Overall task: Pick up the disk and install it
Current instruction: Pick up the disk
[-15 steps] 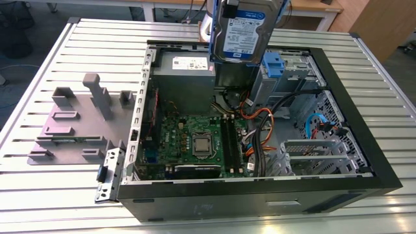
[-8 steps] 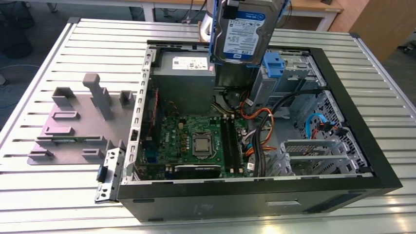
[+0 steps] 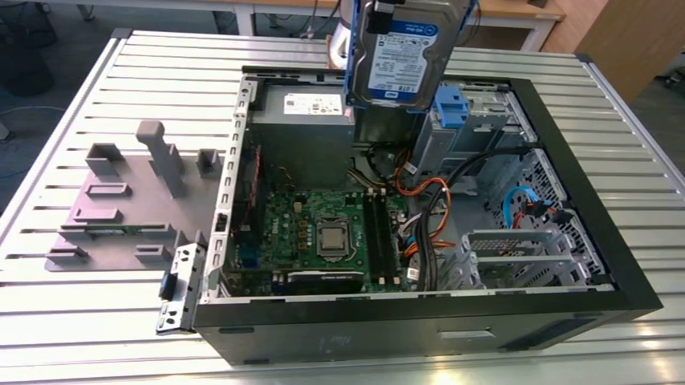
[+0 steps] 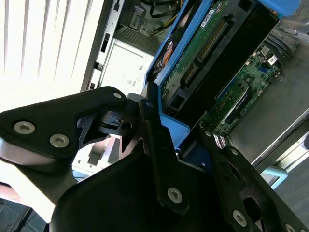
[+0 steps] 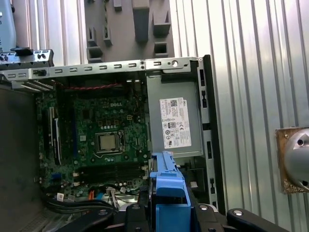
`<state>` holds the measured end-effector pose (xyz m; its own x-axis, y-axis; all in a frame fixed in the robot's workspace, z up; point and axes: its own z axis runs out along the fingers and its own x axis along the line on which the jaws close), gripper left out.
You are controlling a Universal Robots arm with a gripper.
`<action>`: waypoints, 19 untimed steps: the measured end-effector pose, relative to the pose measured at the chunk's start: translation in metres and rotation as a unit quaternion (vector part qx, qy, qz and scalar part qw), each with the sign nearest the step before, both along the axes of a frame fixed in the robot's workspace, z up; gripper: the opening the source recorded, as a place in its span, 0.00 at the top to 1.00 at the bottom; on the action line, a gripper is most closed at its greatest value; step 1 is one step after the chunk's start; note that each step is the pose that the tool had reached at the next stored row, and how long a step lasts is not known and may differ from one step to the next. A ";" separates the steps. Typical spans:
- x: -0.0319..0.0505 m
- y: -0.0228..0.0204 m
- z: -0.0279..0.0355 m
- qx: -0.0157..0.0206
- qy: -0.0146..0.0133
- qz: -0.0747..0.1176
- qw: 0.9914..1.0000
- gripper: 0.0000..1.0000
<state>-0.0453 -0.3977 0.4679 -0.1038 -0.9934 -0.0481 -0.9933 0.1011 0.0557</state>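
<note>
Exterior view: the disk hangs upright, label toward the camera, above the far end of the open computer case and clear of it. The case lies on its side on the slatted counter, with a grey fixture plate toward the exterior view's left.

Second wrist view: the end effector is clamped on the disk. Its 2 black fingers press the blue carrier rail from either side, and the drive's green circuit board faces this camera.

First wrist view: the rail's blue end stands up between the fingers. Below the end effector lies the case interior, with the motherboard and, just beside it, the grey power supply with its white sticker.
</note>
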 end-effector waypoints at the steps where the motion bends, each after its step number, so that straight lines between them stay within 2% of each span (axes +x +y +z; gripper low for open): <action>1: 0.0000 -0.0005 0.0000 0.000 0.000 0.000 1.000 0.63; 19: 0.0001 -0.0095 0.0000 0.000 0.000 0.000 1.000 0.63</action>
<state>-0.0452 -0.4072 0.4679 -0.1038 -0.9934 -0.0481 -0.9933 0.1011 0.0557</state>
